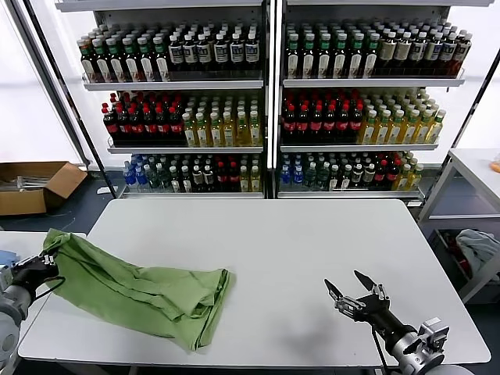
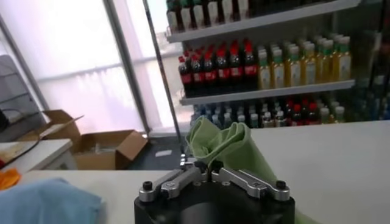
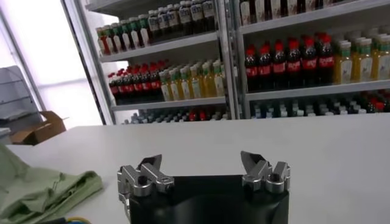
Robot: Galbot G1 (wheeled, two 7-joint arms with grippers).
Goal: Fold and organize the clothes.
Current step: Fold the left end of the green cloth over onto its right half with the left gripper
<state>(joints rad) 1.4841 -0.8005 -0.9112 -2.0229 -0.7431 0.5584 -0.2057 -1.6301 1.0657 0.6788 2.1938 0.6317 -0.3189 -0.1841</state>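
The green shirt [image 1: 141, 289] lay crumpled on the bench [image 1: 312, 250], one corner pinched in the clenched left tool [image 1: 43, 262]; its long axis ran from there toward the right tool [image 1: 353, 293], which hovered released, well apart. Best to carry that raised corner inward, folding it over the rest of the cloth.

The bottle labels [image 1: 234, 117] are too small to read, the shirt [image 1: 148, 289] is crumpled so its collar side is hidden, and the right arm [image 1: 418, 351] is cut off by the bottom edge.
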